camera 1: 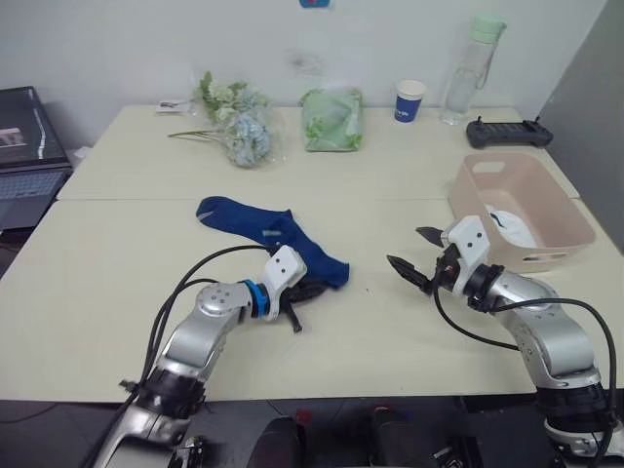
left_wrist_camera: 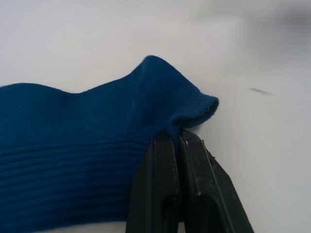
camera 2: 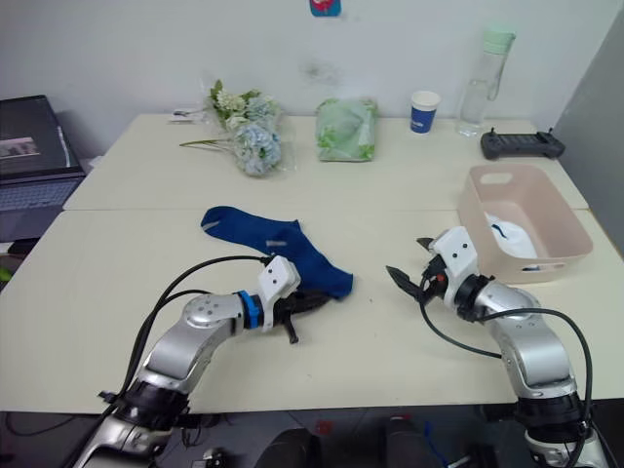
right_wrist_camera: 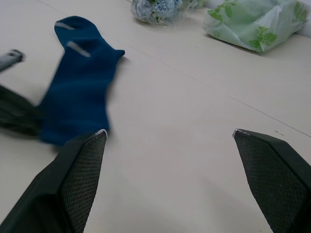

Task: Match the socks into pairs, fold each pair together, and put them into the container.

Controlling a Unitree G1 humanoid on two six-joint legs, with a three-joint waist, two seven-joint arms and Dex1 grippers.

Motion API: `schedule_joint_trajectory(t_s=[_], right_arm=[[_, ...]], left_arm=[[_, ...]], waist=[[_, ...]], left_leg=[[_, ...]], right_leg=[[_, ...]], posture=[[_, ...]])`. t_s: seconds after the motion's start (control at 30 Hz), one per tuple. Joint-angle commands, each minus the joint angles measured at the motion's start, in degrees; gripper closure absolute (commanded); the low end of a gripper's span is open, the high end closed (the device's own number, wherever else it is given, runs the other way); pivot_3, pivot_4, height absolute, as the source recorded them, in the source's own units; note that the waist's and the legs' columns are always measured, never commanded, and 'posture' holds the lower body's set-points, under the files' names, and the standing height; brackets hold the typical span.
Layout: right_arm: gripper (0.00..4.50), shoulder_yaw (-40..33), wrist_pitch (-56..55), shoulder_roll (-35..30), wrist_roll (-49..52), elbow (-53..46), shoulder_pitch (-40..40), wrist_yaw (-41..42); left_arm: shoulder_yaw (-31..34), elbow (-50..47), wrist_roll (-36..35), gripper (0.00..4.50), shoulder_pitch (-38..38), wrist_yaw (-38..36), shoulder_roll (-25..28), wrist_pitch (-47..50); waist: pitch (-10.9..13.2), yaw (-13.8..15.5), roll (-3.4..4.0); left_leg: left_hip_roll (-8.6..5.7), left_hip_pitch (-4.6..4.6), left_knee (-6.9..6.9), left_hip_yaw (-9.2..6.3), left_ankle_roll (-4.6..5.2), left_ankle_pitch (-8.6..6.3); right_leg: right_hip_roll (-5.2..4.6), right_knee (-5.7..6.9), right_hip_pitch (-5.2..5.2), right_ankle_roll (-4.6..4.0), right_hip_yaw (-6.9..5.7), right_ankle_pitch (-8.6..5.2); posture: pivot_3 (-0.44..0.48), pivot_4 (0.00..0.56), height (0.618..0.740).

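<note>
At the far left, off the worktop's left edge, an open dark laptop (camera 1: 29, 146) sits on a lower surface. On the pale cream worktop (camera 1: 117, 292) near its far edge lies a bunch of pale blue and white artificial flowers in clear wrap (camera 1: 239, 122). Toward the middle of the worktop a navy blue fabric ankle sock (camera 1: 268, 234) lies stretched flat, one end pointing to the far left, the other toward the near right. The left gripper (camera 1: 304, 292) rests at that near right end; the left wrist view shows its two black fingers (left_wrist_camera: 165, 194) pressed together, pinching the sock's ribbed cuff edge.

Near the far edge, just right of the flowers, lies a crumpled green plastic bag (camera 1: 331, 119), then a blue-and-white paper cup (camera 1: 410, 100), and a clear plastic bottle with a pale green cap (camera 1: 470, 68). A black handheld controller (camera 1: 507, 133) lies near the far right corner.

The right gripper (camera 1: 414, 255) hovers over bare worktop to the right of the sock, its black fingers (right_wrist_camera: 77, 189) spread wide with nothing between them. Just beyond it, by the right edge, stands the pale pink rectangular plastic tub (camera 1: 487, 180) with handle slots; inside lies a white sock with a small dark mark (camera 1: 512, 226).
</note>
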Motion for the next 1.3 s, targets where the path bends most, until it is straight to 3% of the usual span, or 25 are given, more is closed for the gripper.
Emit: schedule_joint_trajectory(t_s=[0.03,0.07,0.17,0.33,0.43,0.53,0.7,0.93,1.03,1.2,1.3], right_arm=[[0.00,-0.96,-1.92,-1.11,0.64,0.13,-1.78,1.73],[0.00,-0.85,-2.03,-1.17,0.57,0.39,-2.07,2.02],[0.00,-0.58,-2.11,-1.69,0.50,0.61,-2.27,3.10],[0.00,-0.13,-2.75,-5.42,0.45,0.12,-0.38,7.56],[0.00,1.25,-4.11,-8.41,0.49,-0.60,0.99,11.82],[0.00,3.72,-3.76,-10.00,2.10,-3.20,2.27,16.09],[0.00,7.73,6.00,-9.59,6.86,-6.41,3.59,18.15],[0.00,7.97,15.05,-9.20,8.32,-6.73,8.15,13.67],[0.00,8.54,17.80,-10.32,9.01,-8.59,10.06,13.44],[0.00,7.82,23.02,-4.14,12.58,-7.42,7.99,8.81],[0.60,8.82,25.01,-1.82,12.88,-6.33,6.08,7.30]], left_arm=[[-1.06,-12.59,-6.46,4.46,1.65,-1.87,1.35,8.87],[-1.20,-13.89,-7.76,4.46,1.90,-2.01,1.38,10.52],[-1.48,-15.77,-9.98,3.83,2.36,-3.19,2.43,12.93],[2.45,-16.47,-15.04,2.29,1.60,-4.67,5.88,17.16],[7.61,-10.49,-15.66,1.29,-1.31,-3.28,6.19,15.41],[10.04,2.36,-10.12,0.35,-7.07,0.34,5.81,8.06],[7.90,20.55,-1.96,0.35,-14.92,3.67,3.51,-3.12],[5.44,31.50,3.10,0.35,-17.31,4.62,-1.18,-9.98],[4.76,32.75,4.28,0.95,-17.18,4.07,-1.32,-10.40],[4.75,31.19,4.20,2.55,-16.00,2.06,-1.00,-9.79],[4.95,30.11,4.09,3.46,-15.40,1.34,-0.65,-9.19]], waist=[[-0.01,0.13,0.01],[-0.01,0.15,0.01],[-0.01,-0.03,0.01],[-0.01,-0.23,0.02],[-0.01,-0.12,0.01],[-0.01,-0.14,0.01],[-0.01,-0.20,0.01],[-0.01,0.04,0.00],[-0.03,0.10,-0.01],[-0.17,-0.28,-0.18],[-0.19,-0.54,-0.17]], left_leg=[[-0.04,0.01,0.01,0.02,0.01,-0.01],[-0.08,0.00,0.01,0.03,0.02,-0.01],[-0.07,0.00,0.01,0.06,0.04,-0.02],[-0.04,0.01,0.00,0.04,0.05,-0.03],[-0.05,0.00,0.01,0.04,0.05,-0.03],[-0.06,0.02,0.02,0.03,0.06,-0.03],[-0.06,0.01,0.02,0.02,0.05,-0.03],[-0.12,-0.09,0.09,0.01,0.04,-0.02],[-0.11,-0.06,0.08,-0.01,0.04,-0.02],[-0.07,-0.01,0.07,-0.01,0.04,-0.03],[-0.06,0.05,0.06,-0.01,0.05,-0.03]], right_leg=[[0.00,-0.02,0.03,0.01,0.03,-0.01],[-0.01,-0.03,0.04,0.03,0.03,-0.02],[0.01,-0.05,0.03,0.06,0.06,-0.03],[0.03,-0.04,0.02,0.05,0.06,-0.03],[0.02,-0.06,0.02,0.05,0.03,-0.03],[0.04,-0.04,0.02,0.06,0.00,-0.03],[0.11,-0.06,0.02,0.05,0.01,-0.03],[-0.02,-0.08,-0.01,0.05,-0.02,-0.03],[-0.01,-0.05,-0.01,0.06,-0.03,-0.03],[0.01,-0.02,0.00,0.07,-0.02,-0.04],[0.03,0.03,0.00,0.06,0.02,-0.03]], posture=[[0.000,0.150,0.740],[0.000,0.150,0.740],[0.000,0.150,0.740],[0.000,0.150,0.740],[0.000,0.150,0.740],[0.000,0.150,0.740],[0.000,0.150,0.740],[0.000,0.150,0.740],[0.000,0.150,0.740],[0.000,0.150,0.740],[0.000,0.150,0.740]])
